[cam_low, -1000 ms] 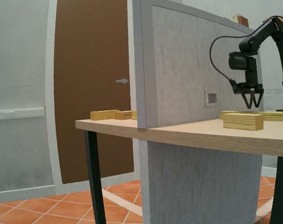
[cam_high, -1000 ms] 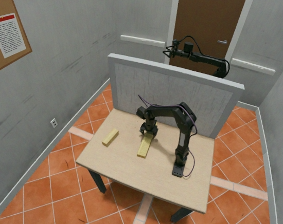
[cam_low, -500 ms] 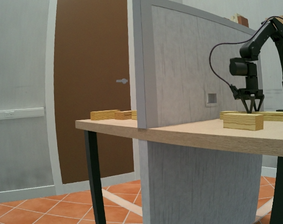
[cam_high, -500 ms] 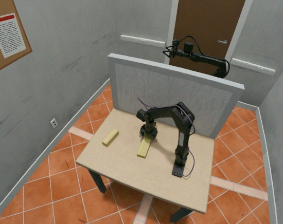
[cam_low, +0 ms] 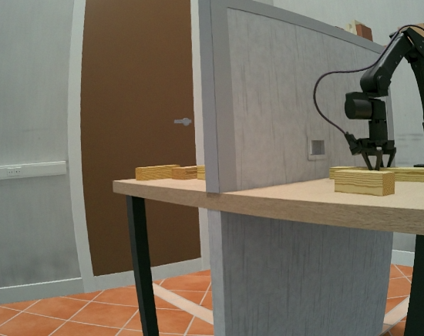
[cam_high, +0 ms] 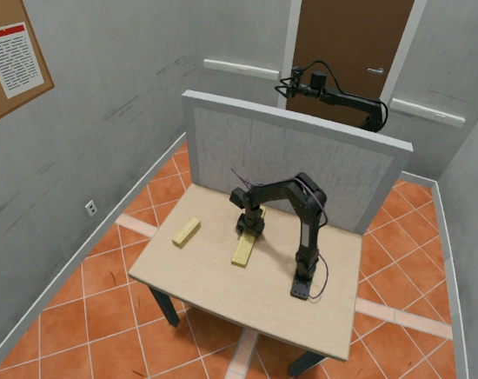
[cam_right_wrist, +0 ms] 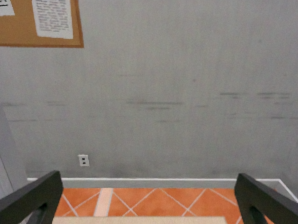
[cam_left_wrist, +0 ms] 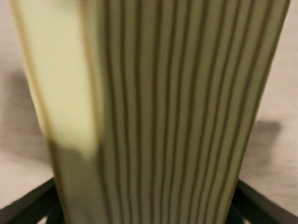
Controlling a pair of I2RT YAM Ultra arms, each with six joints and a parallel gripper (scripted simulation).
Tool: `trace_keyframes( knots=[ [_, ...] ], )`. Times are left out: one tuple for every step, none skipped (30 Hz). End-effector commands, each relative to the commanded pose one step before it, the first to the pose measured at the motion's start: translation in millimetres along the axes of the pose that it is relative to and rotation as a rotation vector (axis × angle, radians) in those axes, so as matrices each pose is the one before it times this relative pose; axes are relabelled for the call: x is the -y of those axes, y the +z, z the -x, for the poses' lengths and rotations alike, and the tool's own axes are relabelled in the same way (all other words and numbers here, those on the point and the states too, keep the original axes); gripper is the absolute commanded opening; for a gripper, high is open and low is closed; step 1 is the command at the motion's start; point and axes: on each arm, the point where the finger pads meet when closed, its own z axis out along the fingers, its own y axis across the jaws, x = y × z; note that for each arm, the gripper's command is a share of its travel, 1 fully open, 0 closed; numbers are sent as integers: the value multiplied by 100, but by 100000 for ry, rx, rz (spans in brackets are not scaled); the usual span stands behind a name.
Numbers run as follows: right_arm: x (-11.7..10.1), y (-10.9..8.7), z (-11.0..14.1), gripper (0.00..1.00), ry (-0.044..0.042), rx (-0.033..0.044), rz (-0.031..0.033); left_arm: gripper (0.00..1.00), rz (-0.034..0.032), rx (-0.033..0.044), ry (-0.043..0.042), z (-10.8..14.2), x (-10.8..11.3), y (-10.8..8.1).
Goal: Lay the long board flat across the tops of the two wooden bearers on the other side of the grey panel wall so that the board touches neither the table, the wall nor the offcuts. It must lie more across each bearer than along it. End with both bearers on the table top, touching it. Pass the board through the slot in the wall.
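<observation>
The long board (cam_high: 247,243) lies flat on the table on the near side of the grey panel wall (cam_high: 291,152), one end pointing at the wall. It fills the left wrist view (cam_left_wrist: 150,110). My left gripper (cam_high: 248,228) is down over the board near its wall-side half, with its fingers straddling the board's two long edges (cam_low: 375,163), still apart. The slot (cam_low: 317,148) is a small opening low in the wall. Two wooden bearers (cam_low: 156,172) (cam_low: 185,172) lie on the table beyond the wall. My right gripper (cam_high: 284,89) is open and empty, high in the air behind the wall.
A short wooden block (cam_high: 187,232) lies on the near side, left of the board; it also shows in the exterior view (cam_low: 364,182). The left arm's base (cam_high: 302,287) stands near the right front of the table. The right wrist view faces the room wall and floor.
</observation>
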Motion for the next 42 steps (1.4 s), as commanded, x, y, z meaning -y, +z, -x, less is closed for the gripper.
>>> trace_keyframes(
  knots=[
    [-494, 29, 2586, 100, 275, 6378, 1735, 0, 6009, 4016, 951, 1122, -1470, -1400],
    [0, 0, 0, 100, 0, 0, 0, 0, 151, 67, -150, 9, -18, -47],
    [0, 0, 0, 100, 0, 0, 0, 0, -9, -4, 0, 0, 1, 3],
    [0, 0, 0, 100, 0, 0, 0, 0, 0, 0, 0, 0, 0, 0],
    [0, 0, 0, 100, 0, 0, 0, 0, 0, 0, 0, 0, 0, 0],
    [0, 0, 0, 100, 0, 0, 0, 0, 0, 0, 0, 0, 0, 0],
    [0, 0, 0, 100, 0, 0, -1, 0, 242, -111, 2, -23, -34, -50],
    [0, 0, 0, 100, 0, 0, 0, 0, 0, 0, 0, 0, 0, 0],
    [0, 0, 0, 100, 0, 0, 0, 0, 0, 0, 0, 0, 0, 0],
    [0, 0, 0, 100, 0, 0, 0, 0, 0, 0, 0, 0, 0, 0],
    [0, 0, 0, 100, 0, 0, 0, 0, 0, 0, 0, 0, 0, 0],
    [0, 0, 0, 100, 0, 0, 0, 0, 0, 0, 0, 0, 0, 0],
    [0, 0, 0, 100, 0, 0, 0, 0, 0, 0, 0, 0, 0, 0],
    [0, 0, 0, 100, 0, 0, 0, 0, 0, 0, 0, 0, 0, 0],
    [0, 0, 0, 100, 0, 0, 0, 0, -194, -67, 57, 104, -182, -603],
    [0, 0, 0, 100, 0, 0, 0, 0, -11, 15, 60, 15, 7, -170],
    [0, 0, 0, 100, 0, 0, 0, 0, -11, 15, 60, 14, 8, -171],
    [0, 0, 0, 100, 0, 0, 0, 0, -758, -322, 41, -114, 298, -15],
    [0, 0, 0, 100, 0, 0, 0, 0, 563, 270, 67, 115, -215, -307],
    [0, 0, 0, 100, 0, 0, 0, 0, -152, -48, 58, 29, -27, -113],
    [0, 0, 0, 100, 0, 0, 0, 0, 0, 0, 0, 0, 0, 0],
    [0, 0, 0, 100, 0, 0, 0, 0, 0, 0, 0, 0, 0, 0],
    [0, 0, 0, 100, 0, 0, 0, 0, -973, -921, -470, -369, 331, 121],
    [0, 0, 0, 100, 0, 0, 0, 0, -23, 517, 548, 244, 40, -214],
    [0, 0, 0, 100, 0, 0, 0, 0, 451, 220, 66, 92, -164, -282],
    [0, 0, 0, 100, 0, 0, 0, 0, -199, -63, 147, -22, 121, -153],
    [0, 0, 0, 100, 0, 0, 0, 0, -125, -36, 58, -5, 51, -142],
    [0, 0, 0, 100, 0, 0, 0, 0, -11, 15, 60, 13, 11, -170],
    [0, 0, 0, 100, 0, 0, 0, 0, 377, 200, 160, 75, -85, -302],
    [0, 0, 0, 100, 0, 0, 0, 0, 26, -38, -867, -249, -109, -173],
    [0, 0, 0, 100, 0, 0, 0, 0, 3, -10, -160, -50, -20, -170],
    [0, 0, 0, 100, 0, 0, 0, 0, 363, 163, 110, 42, -94, -292],
    [0, 0, 0, 100, 0, 0, 0, 0, -5, 2, 60, 11, 9, -170],
    [0, 0, 0, 100, 0, 0, 0, 0, -5, 2, 60, 11, 10, -170],
    [0, 0, 0, 100, 0, 0, 0, 0, 269, 109, -53, -14, -92, -265],
    [0, 0, 0, 100, 0, 0, 0, 0, -5, 2, -10, 12, 7, -169],
    [0, 0, 0, 100, 0, 0, 0, 0, -5, 2, 17, 12, 8, -170],
    [0, 0, 0, 100, 0, 0, 0, 0, 0, 0, 0, 0, 0, 0],
    [0, 0, 0, 100, 0, 0, 0, 0, 0, 0, 0, 0, 0, 0],
    [0, 0, 0, 100, 0, 0, 0, 0, 282, -334, -170, -84, -76, -193],
    [0, 0, 0, 100, 0, 0, 0, 0, -123, 384, -37, 7, 4, -183],
    [0, 0, 0, 100, 0, 0, 0, 0, 257, 117, -8, 21, -9, -252]
  ],
)
